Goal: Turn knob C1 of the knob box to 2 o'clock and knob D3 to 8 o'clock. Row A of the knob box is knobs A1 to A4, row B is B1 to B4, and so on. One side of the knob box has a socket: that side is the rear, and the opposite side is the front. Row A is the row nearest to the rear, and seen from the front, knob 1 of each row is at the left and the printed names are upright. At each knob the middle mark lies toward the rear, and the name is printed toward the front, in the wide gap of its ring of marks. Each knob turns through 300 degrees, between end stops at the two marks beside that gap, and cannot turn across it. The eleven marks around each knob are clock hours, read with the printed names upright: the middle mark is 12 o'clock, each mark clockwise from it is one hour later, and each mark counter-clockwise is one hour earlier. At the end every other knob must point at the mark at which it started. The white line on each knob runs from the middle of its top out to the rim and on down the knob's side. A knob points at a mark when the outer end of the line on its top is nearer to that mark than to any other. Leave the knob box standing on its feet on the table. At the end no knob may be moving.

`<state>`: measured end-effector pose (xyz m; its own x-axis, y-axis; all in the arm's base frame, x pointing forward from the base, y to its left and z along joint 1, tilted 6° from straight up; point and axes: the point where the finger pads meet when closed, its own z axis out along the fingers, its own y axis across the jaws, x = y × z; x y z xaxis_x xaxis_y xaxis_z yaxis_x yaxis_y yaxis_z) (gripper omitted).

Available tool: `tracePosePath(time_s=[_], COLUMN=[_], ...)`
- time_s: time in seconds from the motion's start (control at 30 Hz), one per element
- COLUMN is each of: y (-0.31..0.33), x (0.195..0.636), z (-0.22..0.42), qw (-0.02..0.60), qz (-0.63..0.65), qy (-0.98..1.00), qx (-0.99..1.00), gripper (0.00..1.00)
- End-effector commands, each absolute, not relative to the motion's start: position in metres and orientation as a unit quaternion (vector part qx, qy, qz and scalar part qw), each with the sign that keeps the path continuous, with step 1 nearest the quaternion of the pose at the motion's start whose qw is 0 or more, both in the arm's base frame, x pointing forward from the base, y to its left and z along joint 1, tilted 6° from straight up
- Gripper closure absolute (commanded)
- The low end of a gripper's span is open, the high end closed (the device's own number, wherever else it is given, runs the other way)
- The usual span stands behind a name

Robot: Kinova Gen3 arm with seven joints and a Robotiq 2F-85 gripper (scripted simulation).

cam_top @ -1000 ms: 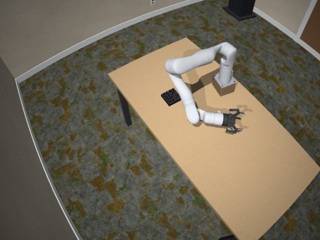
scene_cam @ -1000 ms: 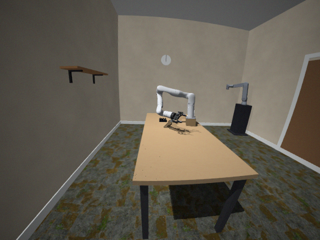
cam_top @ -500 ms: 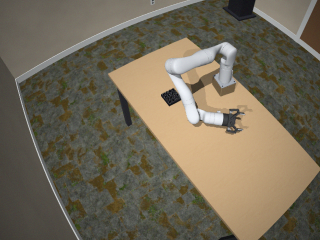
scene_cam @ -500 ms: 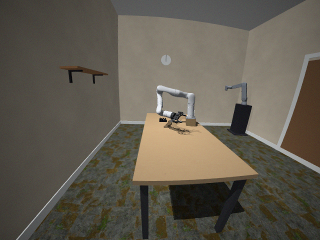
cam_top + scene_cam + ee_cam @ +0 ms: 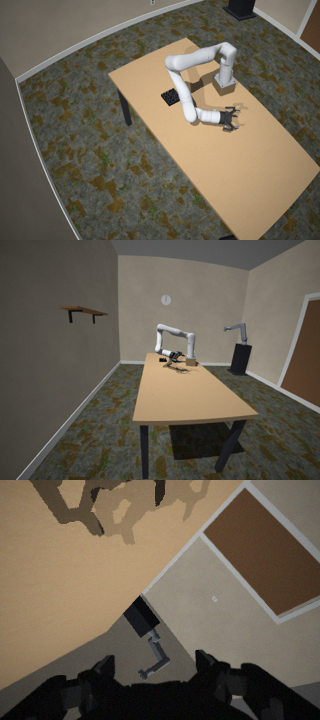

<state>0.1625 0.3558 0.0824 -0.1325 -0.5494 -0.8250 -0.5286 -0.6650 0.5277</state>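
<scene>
While the wrist view misses the knob box [image 5: 169,97] [image 5: 163,360], top shows it | fingers [image 5: 236,119] [image 5: 180,357] apart

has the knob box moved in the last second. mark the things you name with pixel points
No, the box [image 5: 166,99] [image 5: 163,360] shows no visible shift either way; in both outside views it keeps its place against the table [image 5: 232,167] [image 5: 191,395] [image 5: 50,580].
</scene>
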Motion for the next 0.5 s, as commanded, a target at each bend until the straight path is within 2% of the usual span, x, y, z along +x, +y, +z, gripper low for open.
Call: tracePosePath(time_s=[0.0, 0.4, 0.47], y=[0.345, 0.239, 0.239], x=[0.171, 0.215, 0.215], z=[0.083, 0.066, 0.066], qw=[0.004, 0.005, 0.005], qz=[-0.616, -0.482, -0.482], qy=[-0.403, -0.305, -0.305], qx=[0.677, 0.821, 0.821], gripper=[0.0, 0.0, 0.0])
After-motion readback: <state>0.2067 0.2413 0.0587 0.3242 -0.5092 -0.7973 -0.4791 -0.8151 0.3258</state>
